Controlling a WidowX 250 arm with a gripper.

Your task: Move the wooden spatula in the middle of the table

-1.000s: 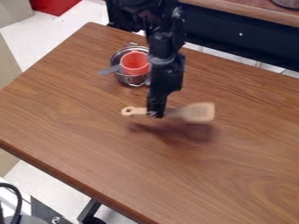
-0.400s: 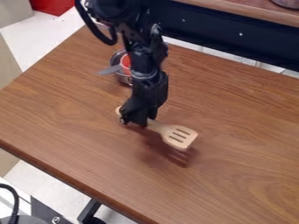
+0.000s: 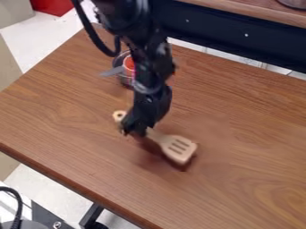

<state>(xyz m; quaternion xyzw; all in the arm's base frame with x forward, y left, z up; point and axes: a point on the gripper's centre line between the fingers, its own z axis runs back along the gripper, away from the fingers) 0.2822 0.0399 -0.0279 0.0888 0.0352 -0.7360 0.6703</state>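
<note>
Gripping the wooden spatula (image 3: 167, 142) by its handle in the tool (image 3: 135, 130), on the camera side of the metal pot (image 3: 124, 80); slanting blade-first away from it, with open bench (image 3: 233, 179) past the blade

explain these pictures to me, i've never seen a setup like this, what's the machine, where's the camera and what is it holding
The machine is a black robot arm, reaching into view from the top. At its lower end is a gripper with two fingers, which do the job of a hand. The pictures all come from one fixed camera that looks down at a slant on a brown wooden table.

The gripper holds a wooden spatula by its handle, with the slotted blade pointing toward the lower right of the picture. Judging by the shadow below, it seems to be a little above the table.

Farther back, partly hidden by the arm, is a metal pot with a red cup in it. A grey handle sticks out to the left.
</note>
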